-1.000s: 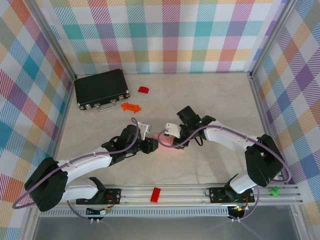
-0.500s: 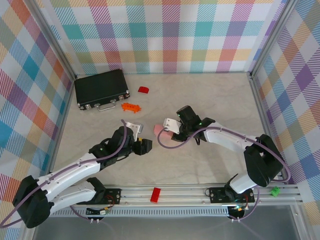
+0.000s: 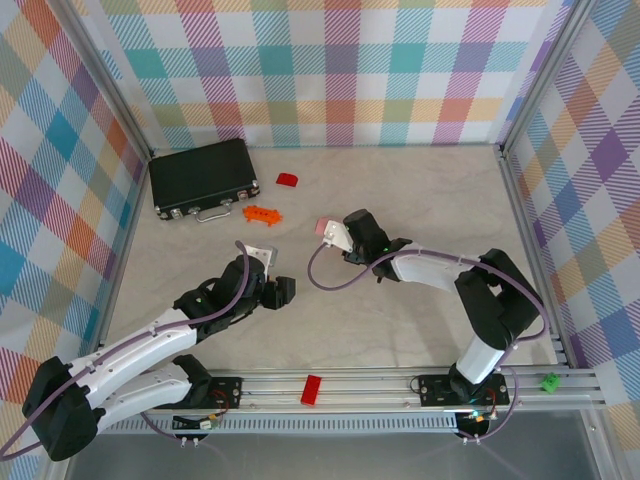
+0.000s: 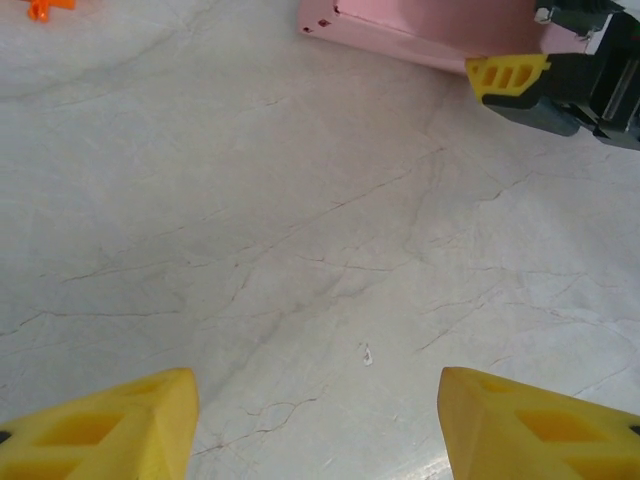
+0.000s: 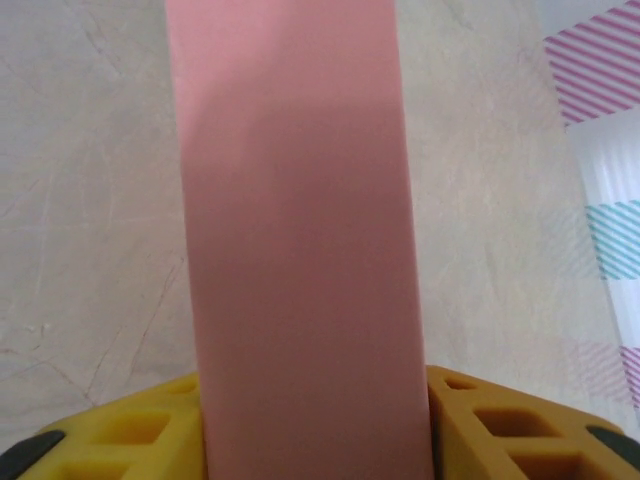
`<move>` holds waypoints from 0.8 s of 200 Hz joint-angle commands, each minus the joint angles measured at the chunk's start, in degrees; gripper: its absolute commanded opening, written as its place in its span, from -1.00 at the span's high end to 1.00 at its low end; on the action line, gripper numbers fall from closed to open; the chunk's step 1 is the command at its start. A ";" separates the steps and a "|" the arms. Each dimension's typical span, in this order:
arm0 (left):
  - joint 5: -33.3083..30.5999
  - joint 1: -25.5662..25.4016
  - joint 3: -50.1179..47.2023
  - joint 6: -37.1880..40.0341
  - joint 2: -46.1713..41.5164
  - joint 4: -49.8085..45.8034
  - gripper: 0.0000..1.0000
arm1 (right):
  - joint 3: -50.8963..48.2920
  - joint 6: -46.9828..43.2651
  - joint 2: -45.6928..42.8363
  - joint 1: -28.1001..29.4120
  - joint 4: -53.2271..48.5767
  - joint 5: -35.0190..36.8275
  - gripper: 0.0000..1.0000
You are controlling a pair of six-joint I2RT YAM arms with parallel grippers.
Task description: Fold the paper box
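Gripping the paper box (image 5: 295, 250) just above the top view's centre, the right gripper (image 3: 337, 236) is clamped across it; the left gripper (image 4: 315, 420) gapes empty. We judge the card light and crushable, best pinched gently at folded walls.

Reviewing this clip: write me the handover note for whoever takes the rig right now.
Left gripper: open and empty, over bare table, apart from the box.
Right gripper: fingers shut on the paper box, held near mid-table.
Done: in the left wrist view the card already looks box-shaped, with a side wall up.
Left: check that the flaps are tucked (cannot tell from here), then set it down and release.
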 commanded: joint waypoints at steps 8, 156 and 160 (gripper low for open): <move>-1.54 -0.13 -0.74 -0.80 -0.77 -0.48 -0.31 | -2.41 1.80 -1.80 0.62 -7.15 -6.86 -0.13; -31.57 13.36 4.44 6.60 8.24 1.24 -1.00 | -12.97 29.47 -18.42 -7.48 6.93 4.18 -0.58; -31.90 14.31 4.82 7.21 8.90 1.62 -1.00 | -13.02 30.55 -18.51 -8.17 6.53 5.90 -0.58</move>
